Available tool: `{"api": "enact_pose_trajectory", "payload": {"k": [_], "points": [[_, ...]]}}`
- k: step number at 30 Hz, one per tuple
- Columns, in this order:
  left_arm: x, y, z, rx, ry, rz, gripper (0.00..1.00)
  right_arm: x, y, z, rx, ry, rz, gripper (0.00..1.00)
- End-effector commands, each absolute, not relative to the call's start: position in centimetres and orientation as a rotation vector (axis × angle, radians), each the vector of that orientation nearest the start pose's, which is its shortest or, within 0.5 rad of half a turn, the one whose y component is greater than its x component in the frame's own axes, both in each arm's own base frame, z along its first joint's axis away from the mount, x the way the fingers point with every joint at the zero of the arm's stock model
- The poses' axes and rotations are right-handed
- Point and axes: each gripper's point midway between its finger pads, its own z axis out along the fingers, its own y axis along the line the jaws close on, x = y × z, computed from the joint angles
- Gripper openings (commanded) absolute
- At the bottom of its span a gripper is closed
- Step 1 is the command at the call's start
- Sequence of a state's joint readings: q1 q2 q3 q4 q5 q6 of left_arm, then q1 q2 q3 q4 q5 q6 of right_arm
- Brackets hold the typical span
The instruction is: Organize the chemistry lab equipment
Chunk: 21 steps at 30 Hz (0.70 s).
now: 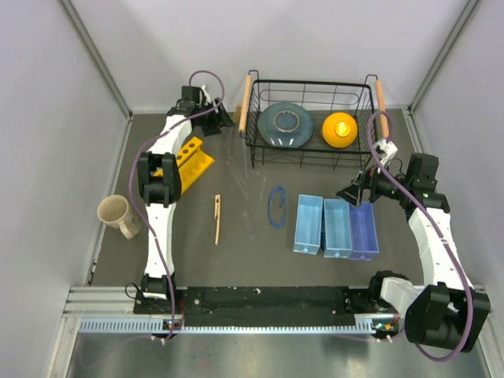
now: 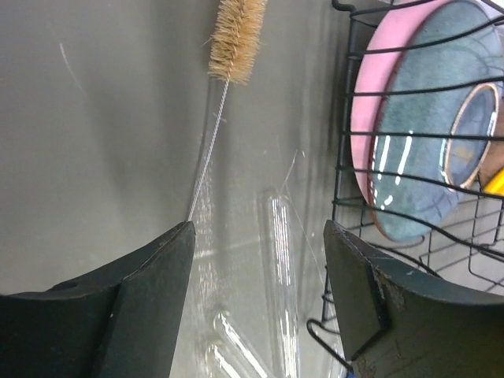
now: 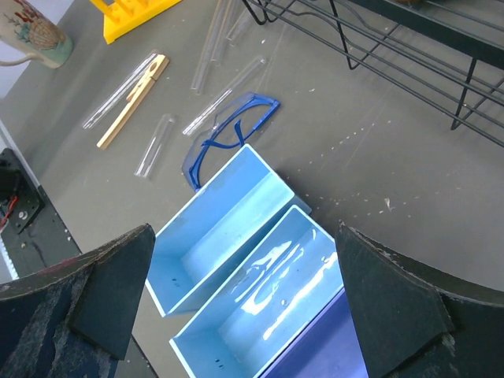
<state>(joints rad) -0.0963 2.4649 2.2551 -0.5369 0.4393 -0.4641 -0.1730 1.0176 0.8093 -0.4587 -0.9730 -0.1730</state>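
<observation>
Where the overhead view takes in the bench [image 1: 252, 260], the yellow rack [image 1: 191, 157] sits far left, the wooden clamp [image 1: 218, 219] and safety glasses [image 1: 276, 206] lie mid-bench; from the left wrist, the left jaws stand spread, a clear glass tube [image 2: 283, 260] lying between them, a wire basket [image 2: 343, 181] alongside; from the right wrist, the right jaws gape wide above blue bins [image 3: 213, 228].
</observation>
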Motion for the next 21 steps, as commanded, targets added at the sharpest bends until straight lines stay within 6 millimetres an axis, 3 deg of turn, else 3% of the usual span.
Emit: {"api": "enact_pose_trajectory", "payload": {"k": [1, 9, 13, 21], "points": [[63.9, -16.5, 13.1, -0.215, 2.196, -0.808, 0.71, 27.0, 10.1, 21.4, -0.555, 1.917, 0.897, 0.99], [66.3, -16.2, 11.1, -0.442, 2.158, -0.832, 0.61, 27.2, 10.0, 21.1, -0.550, 1.944, 0.927, 0.99], [67.1, -16.7, 9.2, -0.515, 2.155, -0.858, 0.60, 27.1, 10.0, 21.3, -0.550, 1.949, 0.940, 0.99], [67.5, -16.1, 7.6, -0.571, 2.162, -0.760, 0.60, 26.9, 10.1, 21.5, -0.552, 1.946, 0.978, 0.99]]}}
